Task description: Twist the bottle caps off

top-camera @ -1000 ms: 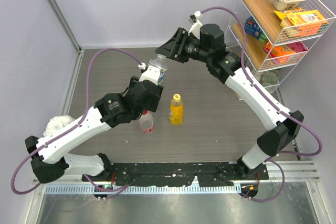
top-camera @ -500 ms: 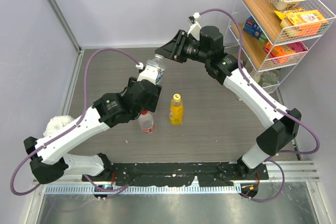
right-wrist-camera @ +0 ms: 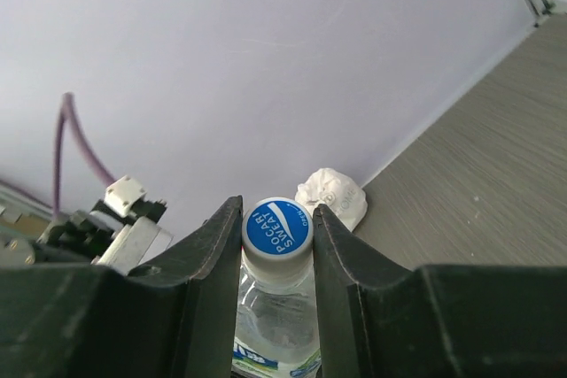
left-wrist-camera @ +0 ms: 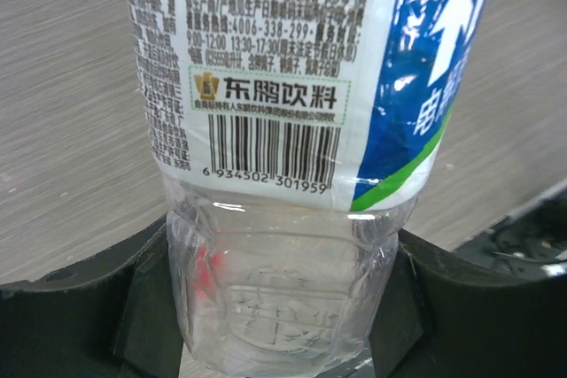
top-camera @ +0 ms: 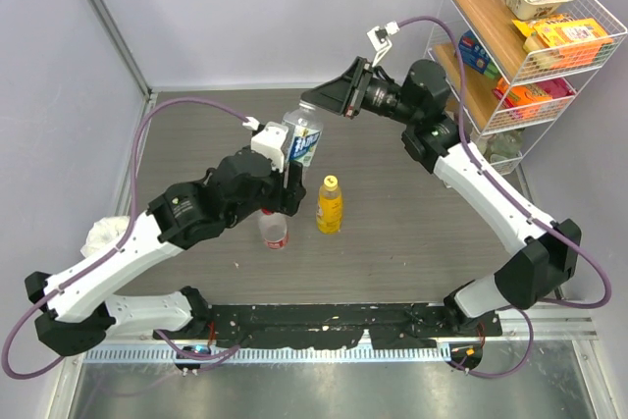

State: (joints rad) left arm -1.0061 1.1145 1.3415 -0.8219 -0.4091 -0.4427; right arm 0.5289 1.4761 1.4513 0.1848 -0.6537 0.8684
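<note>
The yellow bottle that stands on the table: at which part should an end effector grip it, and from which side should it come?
Grip the yellow bottle around its round body, below the narrow neck, leaving the yellow cap free. It stands upright, so probably come in level from its right, since the red-label bottle stands close on its left.

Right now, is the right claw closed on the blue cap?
Yes, the right claw has both fingers pressed against the blue cap.

You see a dark wood-grain table (top-camera: 412,242) with pale lilac walls (top-camera: 245,17) behind it, and at your right a white wire rack (top-camera: 481,2) holding snack boxes (top-camera: 567,38).
</note>
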